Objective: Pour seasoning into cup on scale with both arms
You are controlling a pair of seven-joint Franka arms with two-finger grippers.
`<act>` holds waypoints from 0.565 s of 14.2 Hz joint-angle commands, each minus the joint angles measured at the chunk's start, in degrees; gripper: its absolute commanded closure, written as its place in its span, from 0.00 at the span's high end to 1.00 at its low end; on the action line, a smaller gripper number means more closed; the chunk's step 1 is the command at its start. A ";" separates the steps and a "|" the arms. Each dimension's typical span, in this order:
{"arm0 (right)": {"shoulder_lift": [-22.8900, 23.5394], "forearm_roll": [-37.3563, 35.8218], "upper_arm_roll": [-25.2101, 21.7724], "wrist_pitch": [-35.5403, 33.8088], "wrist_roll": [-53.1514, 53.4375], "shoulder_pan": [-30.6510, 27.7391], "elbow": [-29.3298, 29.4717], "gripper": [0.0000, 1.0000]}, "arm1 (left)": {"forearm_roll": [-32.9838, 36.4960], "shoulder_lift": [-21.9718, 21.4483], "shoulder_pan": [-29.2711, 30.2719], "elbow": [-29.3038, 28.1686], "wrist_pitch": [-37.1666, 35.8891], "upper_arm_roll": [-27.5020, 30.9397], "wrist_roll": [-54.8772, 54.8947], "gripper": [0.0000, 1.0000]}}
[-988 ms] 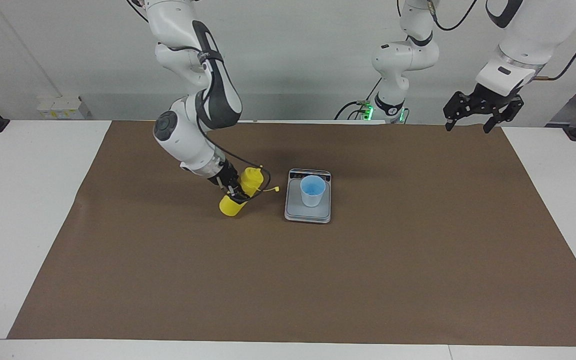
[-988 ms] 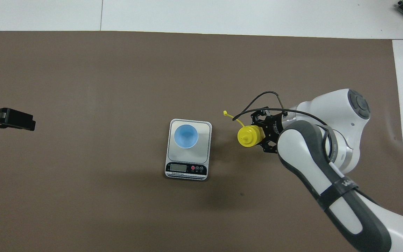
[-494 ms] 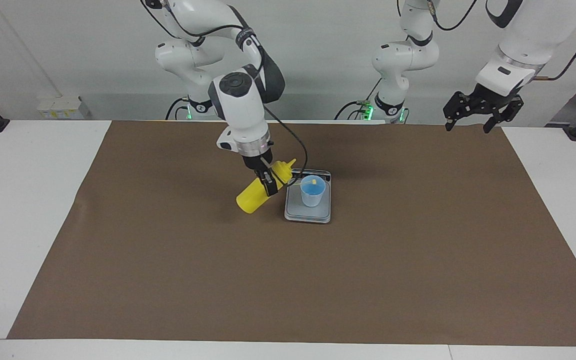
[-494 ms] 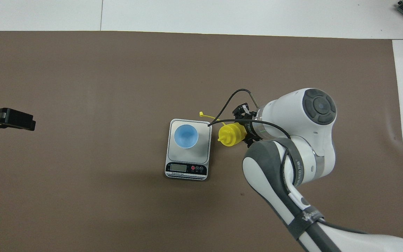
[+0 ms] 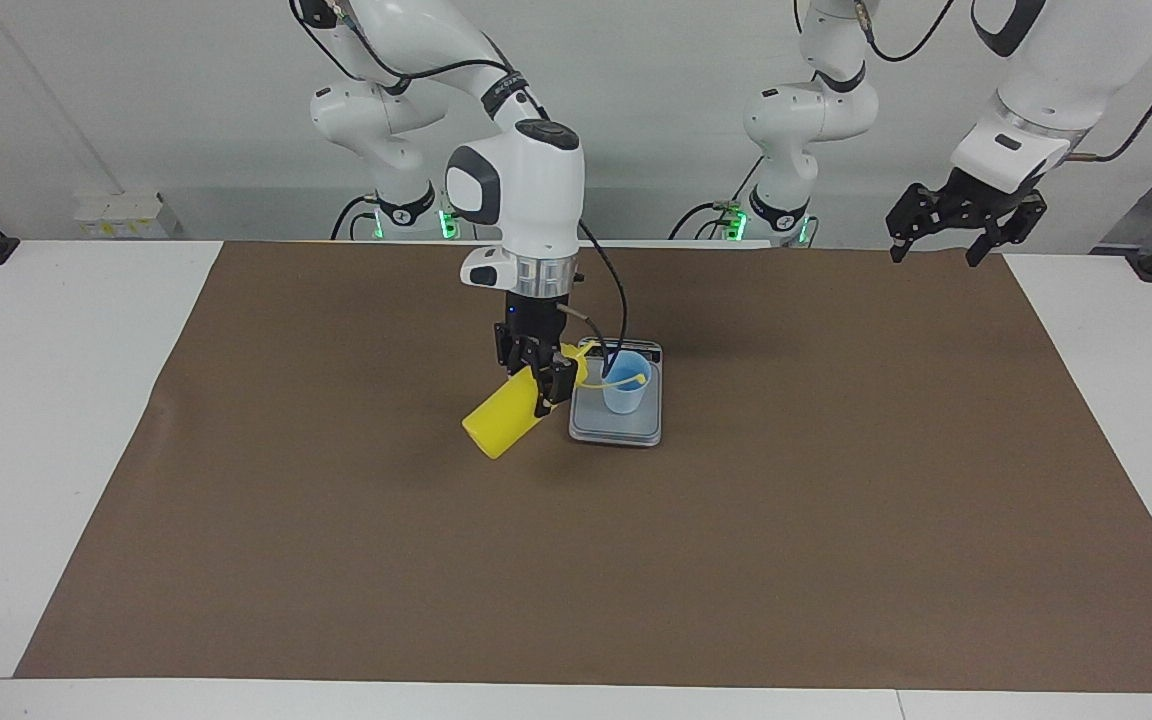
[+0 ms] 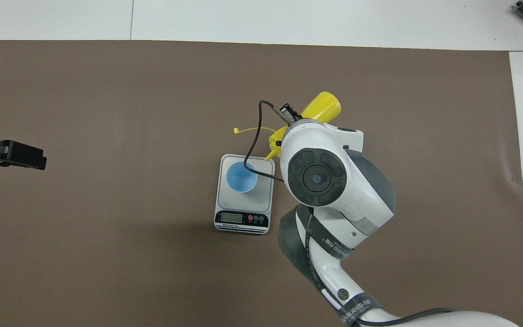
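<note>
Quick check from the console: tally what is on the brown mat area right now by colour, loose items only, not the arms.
Yellow: 1, the squeeze bottle, tilted in the right gripper with its nozzle toward the cup.
Light blue: 1, the cup, standing on the scale.
Grey: 1, the scale.
Total: 3.

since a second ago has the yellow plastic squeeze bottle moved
Yes: the yellow squeeze bottle has swung toward the grey scale, tipping its nozzle at the light-blue cup.
</note>
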 commanded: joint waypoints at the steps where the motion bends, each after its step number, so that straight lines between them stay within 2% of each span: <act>1: 1.90 -9.24 0.06 0.47 5.60 1.77 2.38 0.00 | 0.86 0.36 -0.13 0.61 -0.76 -0.14 0.58 1.00; 5: 4.71 -15.22 -0.11 -2.94 10.03 4.84 5.63 0.00 | 0.86 0.36 -0.04 0.61 -0.76 -0.14 0.67 1.00; 8: 7.71 -24.34 -0.03 -6.99 16.86 7.67 8.18 0.00 | 1.12 0.36 -0.13 0.52 -1.20 -0.14 0.93 1.00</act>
